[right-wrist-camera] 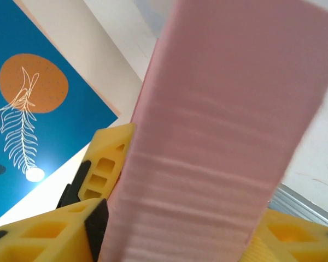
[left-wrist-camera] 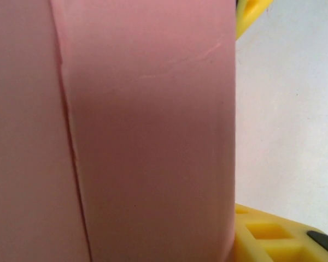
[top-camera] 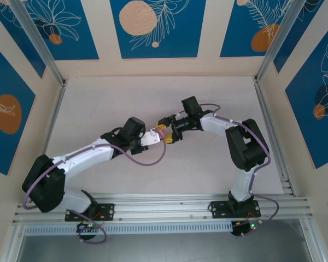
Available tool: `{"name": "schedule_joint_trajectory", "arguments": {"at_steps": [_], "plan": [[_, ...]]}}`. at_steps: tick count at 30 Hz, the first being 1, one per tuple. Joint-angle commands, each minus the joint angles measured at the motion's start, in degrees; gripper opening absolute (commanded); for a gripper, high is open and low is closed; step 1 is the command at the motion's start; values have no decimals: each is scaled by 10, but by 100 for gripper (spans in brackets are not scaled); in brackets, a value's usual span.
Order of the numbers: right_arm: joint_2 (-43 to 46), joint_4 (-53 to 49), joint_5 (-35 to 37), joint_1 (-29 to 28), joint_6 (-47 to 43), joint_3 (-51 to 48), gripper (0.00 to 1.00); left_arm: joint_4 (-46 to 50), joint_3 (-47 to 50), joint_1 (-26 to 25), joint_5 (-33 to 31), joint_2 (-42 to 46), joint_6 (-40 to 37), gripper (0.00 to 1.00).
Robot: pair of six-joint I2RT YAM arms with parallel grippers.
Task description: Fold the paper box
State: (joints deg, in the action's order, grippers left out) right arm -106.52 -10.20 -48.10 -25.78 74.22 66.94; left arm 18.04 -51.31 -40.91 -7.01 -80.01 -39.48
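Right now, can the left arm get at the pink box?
Likely yes: the pink box sits right at the left gripper, nothing between them; the right gripper flanks its other end.

Pale grey-white flat tabletop [top-camera: 153, 93], edged in front by ribbed aluminium rail [top-camera: 164, 206]; bolted along that rail, two black arm bases [top-camera: 94, 214].

Paper box [top-camera: 160, 130] over mid table [top-camera: 153, 98], btwn my grippers: left gripper [top-camera: 153, 136] to its L, right gripper [top-camera: 167, 133] to its R, fingers [right-wrist-camera: 106, 158] either side.
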Motion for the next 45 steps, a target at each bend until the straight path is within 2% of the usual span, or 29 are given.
{"name": "schedule_joint_trajectory", "arguments": {"at_steps": [1,3,6,9,12,15,18,20,23,27,30,34,37,45], "plan": [[29,-10,-9,7,-16,-9,66,47,-29,5,47,-6,-2,38],[36,-5,-4,12,-20,-15,70,64,-38,12,74,-9,-2,33],[55,-4,9,31,-36,-31,72,110,-65,30,128,-23,-6,32],[90,-12,41,62,-71,-49,72,171,-106,55,189,-49,-16,33],[134,-34,96,91,-127,-63,72,218,-147,69,221,-84,-28,33],[179,-66,173,102,-219,-65,71,256,-187,75,212,-130,-38,39],[212,-100,258,82,-317,-55,71,267,-209,79,205,-166,-48,49],[222,-108,308,59,-367,-53,70,262,-218,81,208,-183,-50,52],[218,-93,327,38,-415,-52,62,260,-231,82,206,-200,-50,62],[199,-81,346,22,-458,-51,56,242,-225,82,186,-198,-44,63],[190,-68,350,14,-480,-53,63,234,-220,82,179,-189,-45,68],[176,-70,384,2,-519,-40,66,229,-222,82,181,-188,-46,68],[163,-68,387,-10,-531,-40,76,241,-236,82,177,-196,-46,68],[131,-39,405,-37,-517,-50,80,256,-269,82,186,-208,-46,67]]}}
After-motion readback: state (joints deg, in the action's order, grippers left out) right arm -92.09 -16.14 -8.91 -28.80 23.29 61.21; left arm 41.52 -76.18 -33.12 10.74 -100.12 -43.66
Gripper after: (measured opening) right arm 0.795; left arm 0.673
